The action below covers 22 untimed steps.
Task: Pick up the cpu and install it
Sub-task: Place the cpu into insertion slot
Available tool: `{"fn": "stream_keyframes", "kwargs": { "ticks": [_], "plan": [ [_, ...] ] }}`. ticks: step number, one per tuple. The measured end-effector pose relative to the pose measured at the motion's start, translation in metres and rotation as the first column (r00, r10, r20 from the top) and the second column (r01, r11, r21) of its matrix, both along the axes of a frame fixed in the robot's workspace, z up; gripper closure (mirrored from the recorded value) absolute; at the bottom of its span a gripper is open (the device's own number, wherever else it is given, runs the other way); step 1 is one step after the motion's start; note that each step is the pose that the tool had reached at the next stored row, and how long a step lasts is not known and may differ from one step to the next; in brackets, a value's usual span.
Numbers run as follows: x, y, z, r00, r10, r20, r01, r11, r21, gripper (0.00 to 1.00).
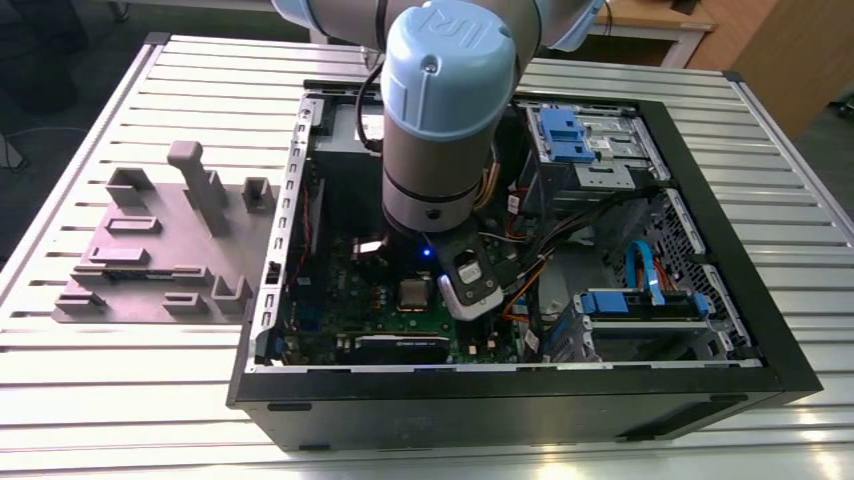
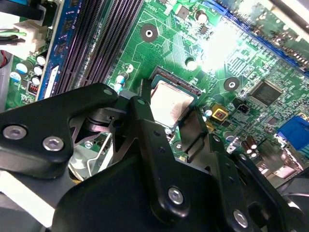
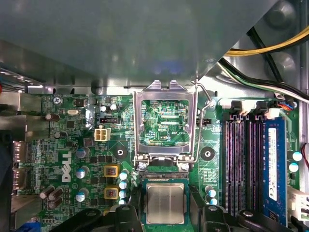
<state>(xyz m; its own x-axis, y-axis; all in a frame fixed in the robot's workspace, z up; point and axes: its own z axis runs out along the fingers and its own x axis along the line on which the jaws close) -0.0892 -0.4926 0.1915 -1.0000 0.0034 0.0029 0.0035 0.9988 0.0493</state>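
Observation:
The cpu (image 3: 165, 203), a small square chip with a shiny silver top, lies level over the black socket on the green motherboard (image 3: 72, 140). My gripper (image 3: 165, 215) reaches down inside the open computer case (image 1: 534, 382), and its black fingers (image 2: 141, 113) press against two opposite edges of the cpu (image 2: 171, 100). It looks shut on the chip. In the exterior view the gripper (image 1: 461, 288) hangs below the arm's pale blue wrist, over the middle of the board.
The silver hinged frame (image 3: 165, 121) stands flipped open beside the socket, its wire lever (image 3: 205, 116) raised. Memory slots (image 3: 241, 164), yellow and black cables (image 3: 270, 46) and a grey metal cage (image 3: 120, 43) crowd around. A grey fixture plate (image 1: 147, 250) sits at the exterior view's left.

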Motion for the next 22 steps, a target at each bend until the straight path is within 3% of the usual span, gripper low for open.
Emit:
{"fn": "stream_keyframes", "kwargs": {
  "ticks": [22],
  "plan": [
    [0.0000,0.0000,-0.0023,1.0000,0.000,0.0004,0.000,1.0000,0.0000,0.53]
  ]
}}
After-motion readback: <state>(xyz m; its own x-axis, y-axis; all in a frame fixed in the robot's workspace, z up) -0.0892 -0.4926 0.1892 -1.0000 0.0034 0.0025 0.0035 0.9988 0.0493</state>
